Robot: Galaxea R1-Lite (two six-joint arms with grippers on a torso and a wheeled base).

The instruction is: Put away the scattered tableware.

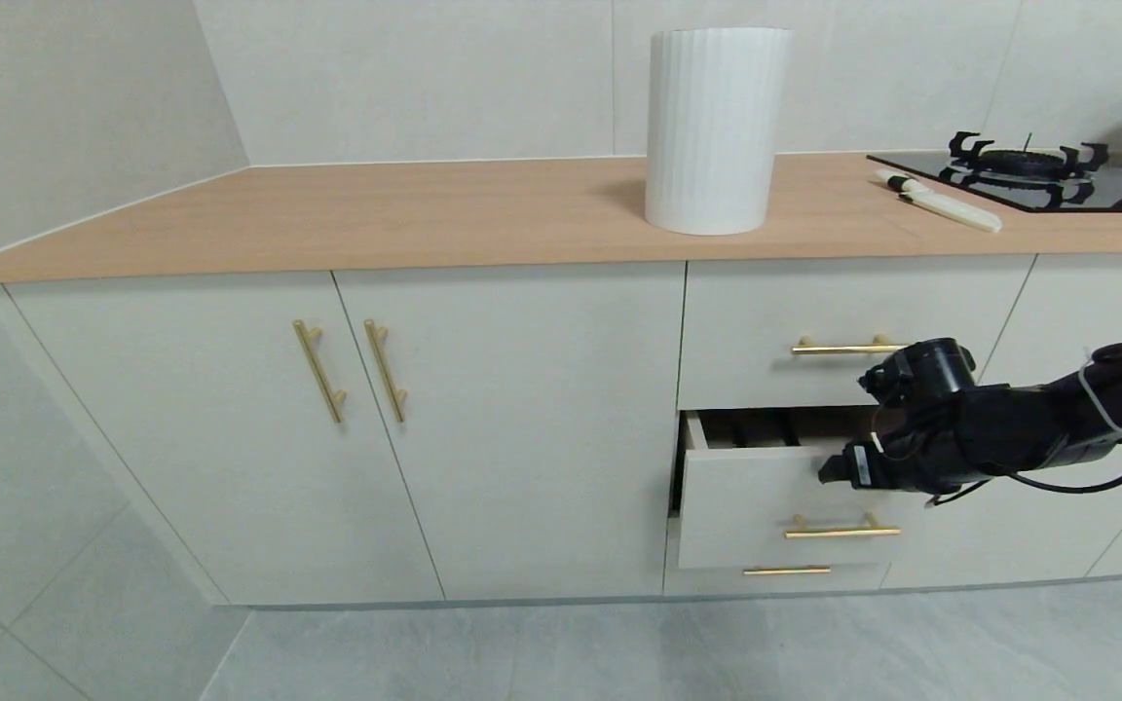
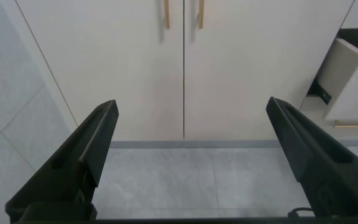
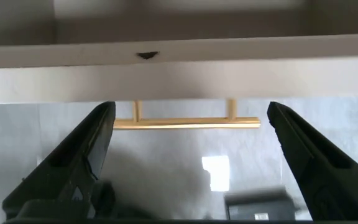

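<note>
No legible text, number, brand or sign is present on the bench, the cabinet fronts, the drawers or the wall. One small pale label [image 1: 864, 471] is fixed to the body of the right gripper [image 1: 829, 474], at the right of the scene in front of the pulled-out drawer. Its print is too small to read.

Head camera looks down from afar, the open drawer [image 1: 746, 497] lower right; right wrist camera hangs close above it; left wrist camera faces the cabinet doors [image 2: 229, 74].
</note>
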